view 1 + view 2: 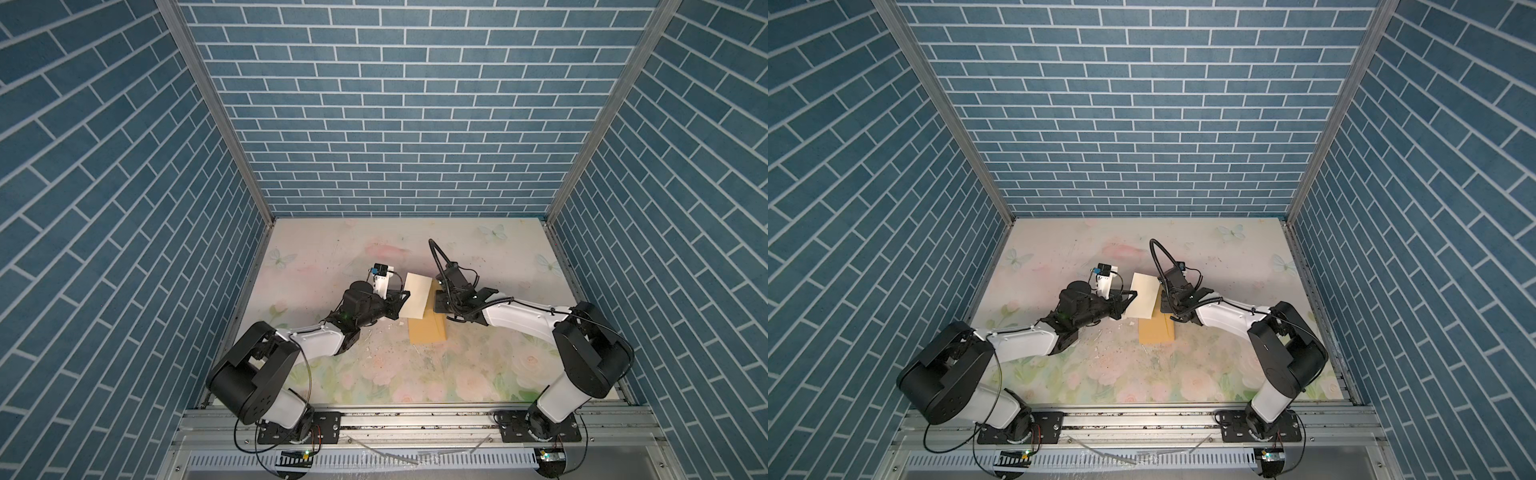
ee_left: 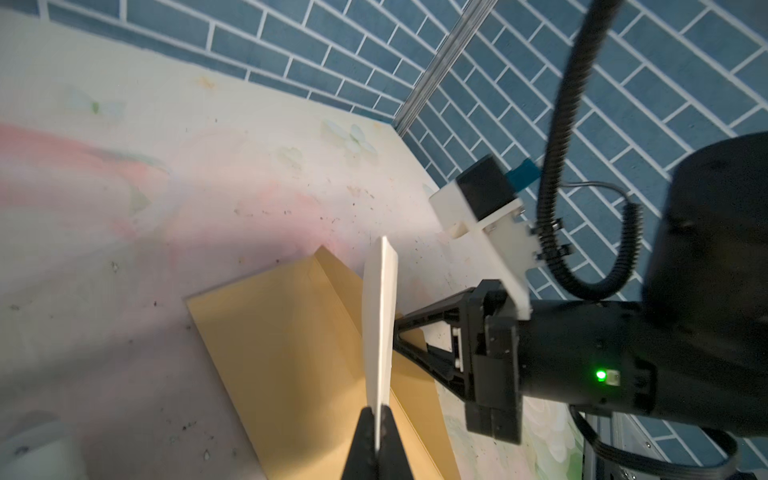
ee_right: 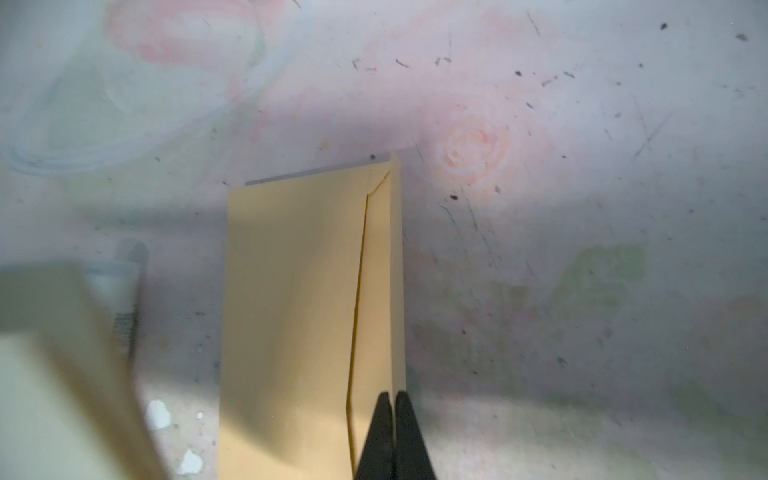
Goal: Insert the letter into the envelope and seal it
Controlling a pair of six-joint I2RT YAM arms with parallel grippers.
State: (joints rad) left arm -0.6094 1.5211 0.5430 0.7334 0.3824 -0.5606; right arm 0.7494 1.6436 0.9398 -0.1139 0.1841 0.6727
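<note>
— Two grippers: what are we seeing?
— Left gripper [image 2: 377, 419] is pinching the letter [image 1: 417, 301] above the envelope [image 1: 427, 330]; right gripper [image 3: 393, 405] is clamping the envelope's raised flap [image 3: 397, 291].

Left hand [image 2: 377, 419] pinched closed, right hand [image 3: 393, 405] clamped shut, arms converging
</note>
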